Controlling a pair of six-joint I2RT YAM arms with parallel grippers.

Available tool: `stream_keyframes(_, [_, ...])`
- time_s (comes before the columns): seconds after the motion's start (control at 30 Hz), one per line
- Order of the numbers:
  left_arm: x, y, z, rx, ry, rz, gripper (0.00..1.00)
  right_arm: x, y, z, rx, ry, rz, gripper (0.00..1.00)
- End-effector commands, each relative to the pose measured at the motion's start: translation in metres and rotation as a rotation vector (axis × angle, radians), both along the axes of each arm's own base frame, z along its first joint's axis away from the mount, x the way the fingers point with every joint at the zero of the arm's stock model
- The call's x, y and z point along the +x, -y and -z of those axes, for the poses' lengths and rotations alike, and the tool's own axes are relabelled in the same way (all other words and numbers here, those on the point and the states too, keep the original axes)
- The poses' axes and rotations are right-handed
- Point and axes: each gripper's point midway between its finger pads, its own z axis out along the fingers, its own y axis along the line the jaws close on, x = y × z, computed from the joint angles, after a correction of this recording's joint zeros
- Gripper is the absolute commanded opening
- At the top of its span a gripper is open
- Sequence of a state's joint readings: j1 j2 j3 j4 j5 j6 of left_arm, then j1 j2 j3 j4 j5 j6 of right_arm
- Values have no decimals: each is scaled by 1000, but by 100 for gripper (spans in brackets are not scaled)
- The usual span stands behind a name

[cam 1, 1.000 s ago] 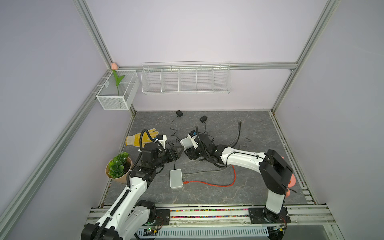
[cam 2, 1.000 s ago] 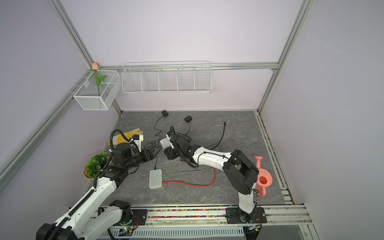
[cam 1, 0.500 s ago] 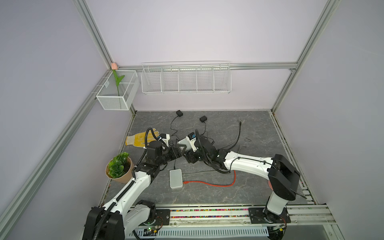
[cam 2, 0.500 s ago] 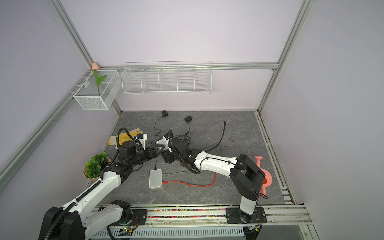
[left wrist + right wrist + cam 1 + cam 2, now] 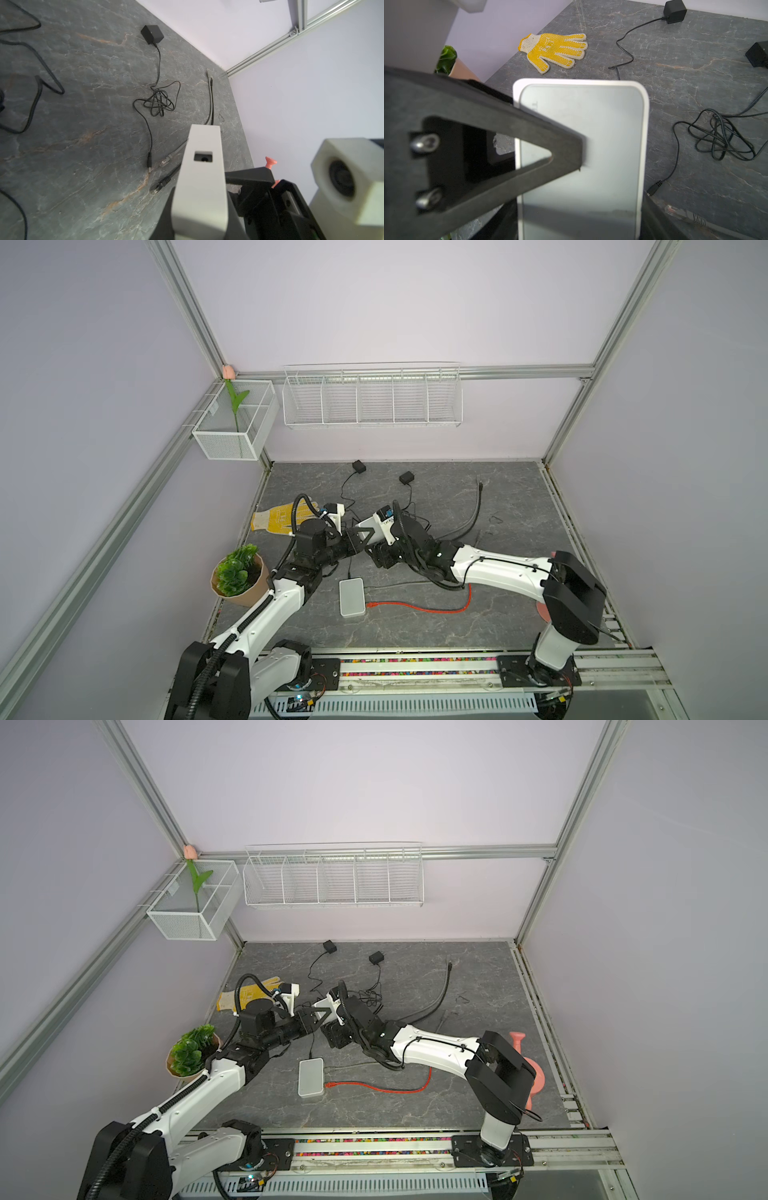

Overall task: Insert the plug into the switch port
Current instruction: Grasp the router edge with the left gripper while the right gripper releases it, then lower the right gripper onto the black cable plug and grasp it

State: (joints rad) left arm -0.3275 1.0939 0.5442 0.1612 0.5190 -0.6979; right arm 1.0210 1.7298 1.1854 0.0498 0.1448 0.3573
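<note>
The right end effector [image 5: 381,548] grips the switch [image 5: 377,526] above the tabletop [image 5: 498,510]; the left end effector [image 5: 362,542] pinches its flat faces. The plug [image 5: 149,164] lies loose on the tabletop.

We see a desk [image 5: 695,52] with a matt, stone-like grey surface veined in white and rust. The switch [image 5: 612,135] is smooth plastic, its face faintly glossy inside a white rim. At nine o'clock lies a knitted cloth glove [image 5: 556,49] with yellow rubbery dots. The adapter [image 5: 152,33] is matt black plastic; the long basket [image 5: 372,398] at twelve o'clock is white-coated wire.
</note>
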Motion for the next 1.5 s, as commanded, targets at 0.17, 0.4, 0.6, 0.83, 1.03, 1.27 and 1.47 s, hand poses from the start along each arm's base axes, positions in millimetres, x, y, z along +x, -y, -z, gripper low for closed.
stream_keyframes(0.17, [-3,-23,6,182,22,-79,0,-11,16,-38,11,47,2,83])
stream_keyframes(0.4, [-6,-46,-17,277,141,-148,0,-28,66,-55,-68,63,33,88])
stream_keyframes(0.6, [-10,-52,-41,295,243,-164,0,-20,93,-68,-60,27,61,89])
stream_keyframes(0.83, [-33,-61,-78,261,440,-203,0,32,102,-49,27,-251,123,72])
stream_keyframes(1.03, [-56,-68,-86,295,596,-247,0,61,73,7,-130,-399,125,42])
stream_keyframes(1.27, [-65,-56,-80,368,629,-212,0,74,56,63,-356,-414,182,38])
stream_keyframes(1.47, [-66,-57,-80,365,625,-220,0,78,51,99,-421,-474,222,36])
